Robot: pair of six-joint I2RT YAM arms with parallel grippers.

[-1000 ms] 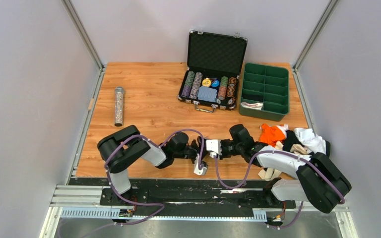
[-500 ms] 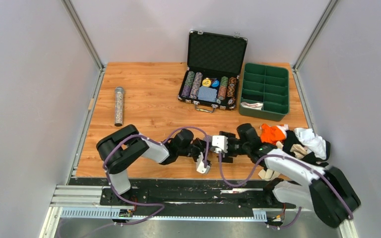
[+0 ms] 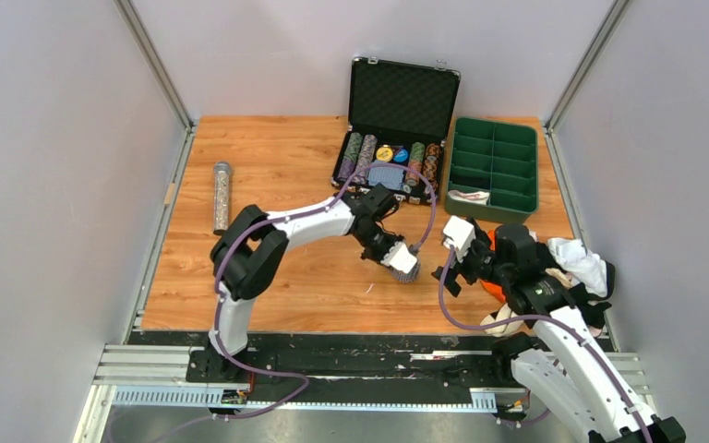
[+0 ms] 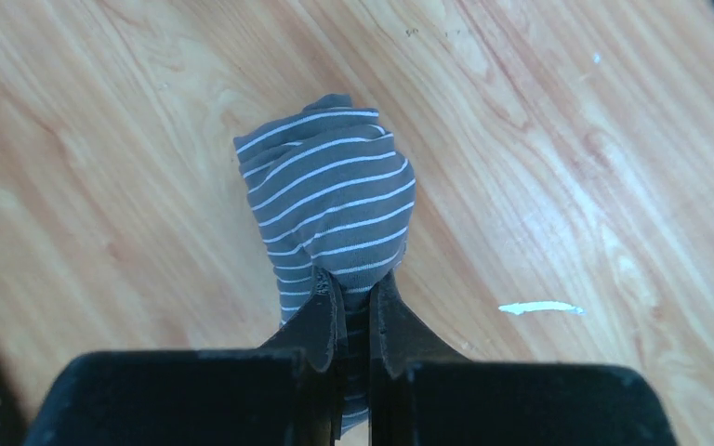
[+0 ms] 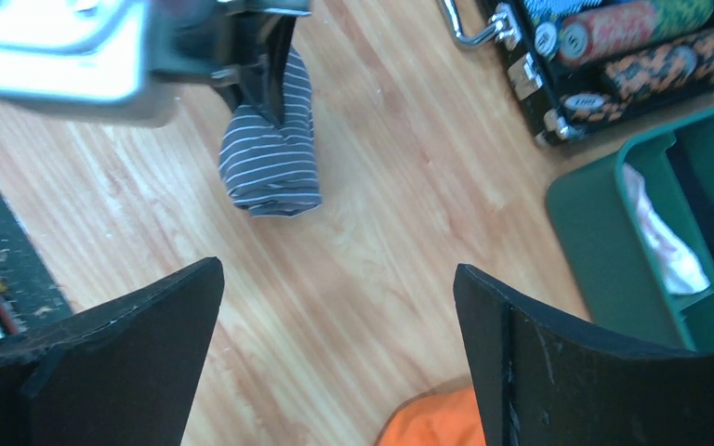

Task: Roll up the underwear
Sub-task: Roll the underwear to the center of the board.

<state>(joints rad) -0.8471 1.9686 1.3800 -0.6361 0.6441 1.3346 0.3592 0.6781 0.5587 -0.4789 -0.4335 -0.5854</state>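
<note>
An open chip case [image 3: 402, 97] sits beside a green tray [image 3: 503, 214].

grey white-striped underwear [image 4: 325, 209], green tray [image 3: 486, 214], black case [image 3: 404, 97]

Left arm [image 3: 300, 220] stretched forward and to the right, wrist angled down; left gripper [image 4: 353, 290] nearly closed, fingers pinching a grey pinstriped underwear roll [image 4: 330, 209]; right arm [image 3: 563, 323] raised with bent elbow; right gripper [image 5: 335, 307] spread wide, pointing towards the left gripper.

Blk/wht arms [image 3: 309, 221], purple cables [image 3: 445, 300]
</note>
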